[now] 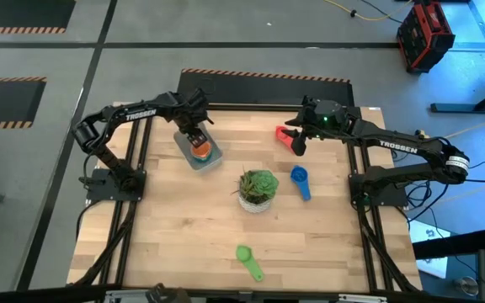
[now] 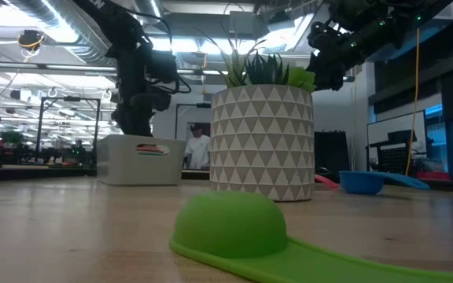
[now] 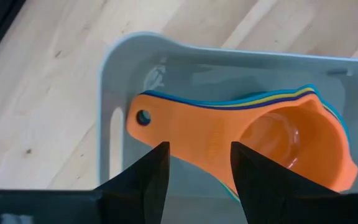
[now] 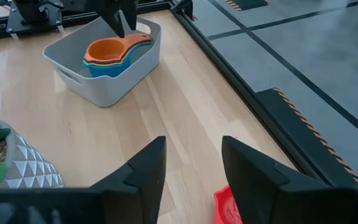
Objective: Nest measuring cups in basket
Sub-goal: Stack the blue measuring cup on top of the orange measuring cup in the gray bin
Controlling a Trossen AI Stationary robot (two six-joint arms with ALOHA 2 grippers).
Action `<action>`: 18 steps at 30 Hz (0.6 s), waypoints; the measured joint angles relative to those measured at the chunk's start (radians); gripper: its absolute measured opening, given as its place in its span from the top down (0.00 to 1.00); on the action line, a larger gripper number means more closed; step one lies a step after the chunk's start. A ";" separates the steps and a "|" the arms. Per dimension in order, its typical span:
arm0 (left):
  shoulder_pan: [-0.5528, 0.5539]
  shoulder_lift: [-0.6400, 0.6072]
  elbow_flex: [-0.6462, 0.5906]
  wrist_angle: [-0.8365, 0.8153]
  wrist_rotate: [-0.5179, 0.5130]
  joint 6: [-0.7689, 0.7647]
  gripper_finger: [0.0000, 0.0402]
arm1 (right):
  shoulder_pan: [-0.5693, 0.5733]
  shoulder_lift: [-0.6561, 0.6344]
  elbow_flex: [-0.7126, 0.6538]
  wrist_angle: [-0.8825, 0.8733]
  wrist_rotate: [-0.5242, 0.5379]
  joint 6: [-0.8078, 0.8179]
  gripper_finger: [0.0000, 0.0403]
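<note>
**Right Pincer Poised Over Red Cup as Orange Scoop Tops the Stack**

The right gripper (image 1: pixel 298 145), its two dark fingers apart and holding nothing, hangs in the upper right of the high view directly beside the red plastic measuring cup (image 1: pixel 285 135), which lies on the pale wooden table (image 1: pixel 183 227) just to the gripper's left in that frame. In the right wrist view only a red corner (image 4: pixel 224 204) shows, at the bottom edge between and just beyond the fingers. How the cup's handle runs cannot be told, as the arm covers much of it.

The left gripper (image 1: pixel 195 135), in the upper left of centre, hovers with fingers parted and empty above the translucent grey-white rectangular plastic basket (image 1: pixel 183 151). Its wrist camera looks down on the orange plastic measuring cup (image 3: pixel 272 140) lying uppermost in a nested stack, handle pointing toward the basket's end wall, with blue, yellow and purple edges showing under it.

Three cups remain outside. Of these the red one is by far the nearest to the right arm, which looks best placed to take it. The blue plastic measuring cup (image 1: pixel 300 180) lies right of the white triangle-patterned pot with a green leafy plant (image 1: pixel 257 190), handle toward the bottom of the frame; the green plastic measuring cup (image 1: pixel 247 260) sits near the bottom centre, well apart from both arms.
</note>
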 joint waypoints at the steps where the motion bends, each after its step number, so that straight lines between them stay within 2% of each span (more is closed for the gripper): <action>1: -0.002 0.000 0.000 0.001 -0.002 0.000 0.60 | 0.000 0.000 0.000 0.000 0.000 0.000 0.60; 8: -0.040 0.000 0.000 0.002 0.029 0.000 0.60 | 0.000 0.000 0.000 0.000 0.000 0.000 0.60; 18: -0.172 0.000 0.000 0.072 0.053 -0.002 0.60 | 0.000 0.000 0.000 0.000 0.000 0.000 0.60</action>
